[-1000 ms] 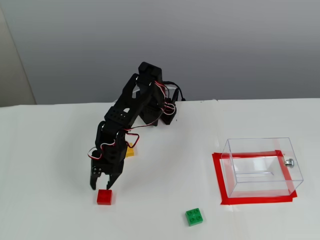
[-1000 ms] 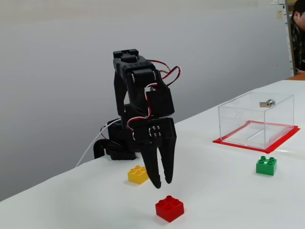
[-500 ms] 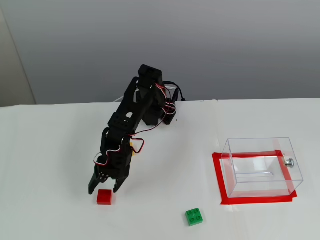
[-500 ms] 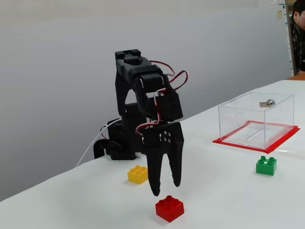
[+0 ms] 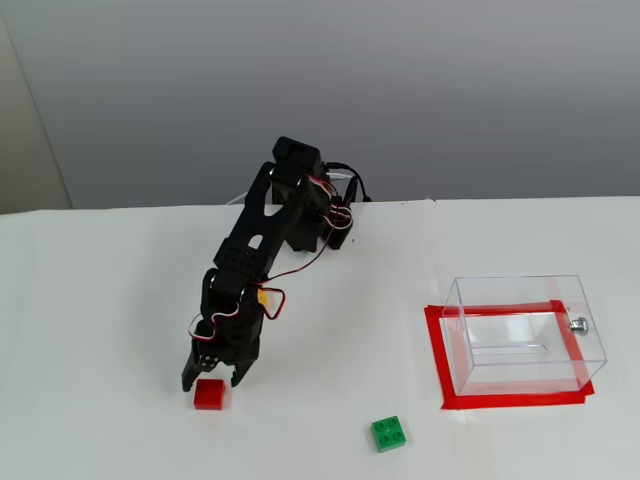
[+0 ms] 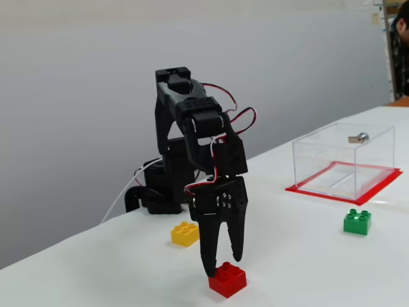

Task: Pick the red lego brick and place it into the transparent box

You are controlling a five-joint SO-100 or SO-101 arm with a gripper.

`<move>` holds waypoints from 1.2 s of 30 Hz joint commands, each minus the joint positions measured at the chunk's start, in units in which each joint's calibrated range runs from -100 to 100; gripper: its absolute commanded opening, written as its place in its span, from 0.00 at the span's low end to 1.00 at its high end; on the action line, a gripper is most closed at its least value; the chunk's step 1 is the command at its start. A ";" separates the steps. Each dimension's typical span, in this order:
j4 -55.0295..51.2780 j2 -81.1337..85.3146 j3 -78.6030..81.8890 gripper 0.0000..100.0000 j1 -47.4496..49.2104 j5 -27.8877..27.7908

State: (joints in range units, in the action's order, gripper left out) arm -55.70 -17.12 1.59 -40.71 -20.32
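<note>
Yellow brick [image 6: 185, 233] hidden behind the arm in a fixed view; person [image 6: 399, 45] cut by right edge; contact between gripper [image 6: 222, 263] fingertips and red lego brick [image 6: 227, 279] unclear

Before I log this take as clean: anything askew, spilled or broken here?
Nothing stands out. The box sits upright inside its tape outline, empty; the bricks lie flat on the table, and the claw is at the red brick.

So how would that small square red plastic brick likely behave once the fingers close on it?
The small square red plastic brick looks rigid, so it probably won't deform. Its flat base suggests it won't roll. The glossy sides may be slippery, and the black two-finger gripper straddles one edge, so it might twist.
</note>
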 commanded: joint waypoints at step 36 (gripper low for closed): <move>6.18 -4.30 -2.13 0.29 -0.59 0.28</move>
State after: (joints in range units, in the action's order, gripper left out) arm -49.96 -21.86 1.50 -42.09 -20.22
